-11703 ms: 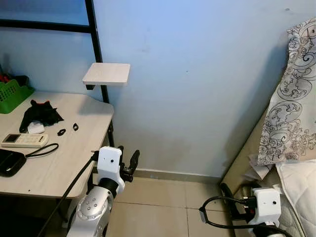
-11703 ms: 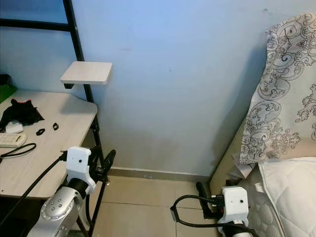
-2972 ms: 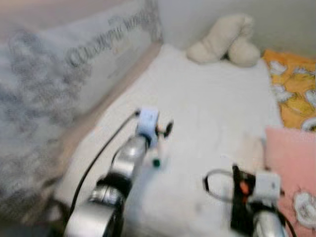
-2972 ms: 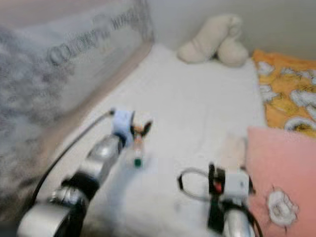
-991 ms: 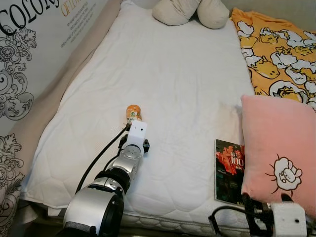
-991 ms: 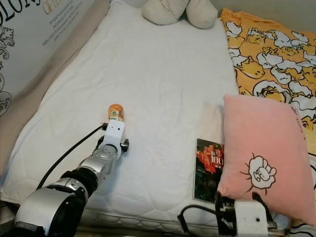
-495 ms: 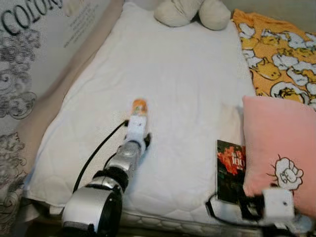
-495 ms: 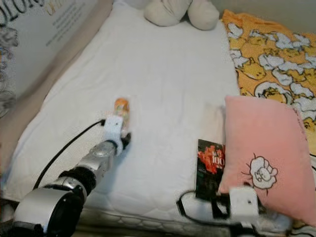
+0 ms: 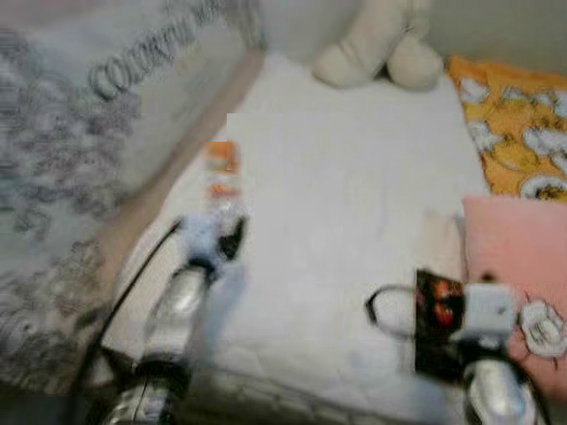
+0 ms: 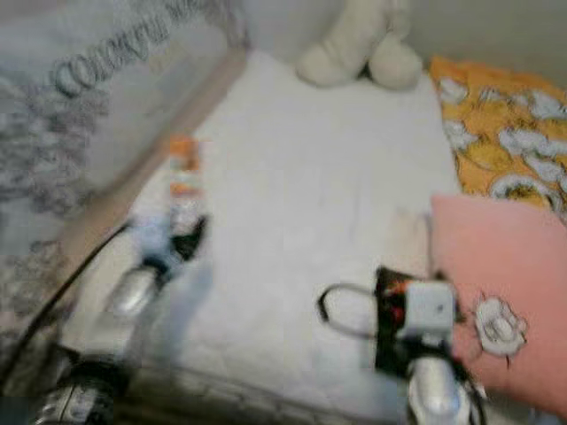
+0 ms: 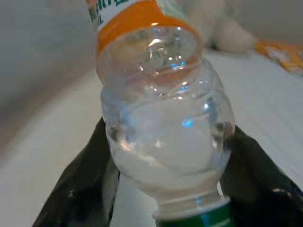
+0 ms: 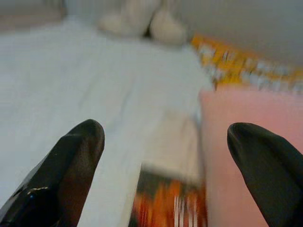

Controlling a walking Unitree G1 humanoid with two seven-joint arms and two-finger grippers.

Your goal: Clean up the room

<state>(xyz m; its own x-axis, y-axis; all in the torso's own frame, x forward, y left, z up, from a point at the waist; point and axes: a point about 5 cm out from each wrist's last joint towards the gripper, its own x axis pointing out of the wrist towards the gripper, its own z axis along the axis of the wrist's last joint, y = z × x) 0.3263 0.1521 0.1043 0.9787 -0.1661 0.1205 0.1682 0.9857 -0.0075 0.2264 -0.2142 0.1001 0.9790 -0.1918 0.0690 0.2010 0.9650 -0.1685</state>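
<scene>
Though its orange label blurs unreadably, the bottle [image 11: 163,127] sits clamped in the left hand [image 11: 165,189].

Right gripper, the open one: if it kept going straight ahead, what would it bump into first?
Probably the stuffed toy or the wall at the far end of the bed; blur makes depth uncertain.

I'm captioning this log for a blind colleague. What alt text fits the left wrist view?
A clear plastic bottle with an orange label and a green cap, cap end toward the camera, is held between the left gripper's two black fingers. Behind it, blurred, lie a white bed and a cream stuffed toy.
</scene>
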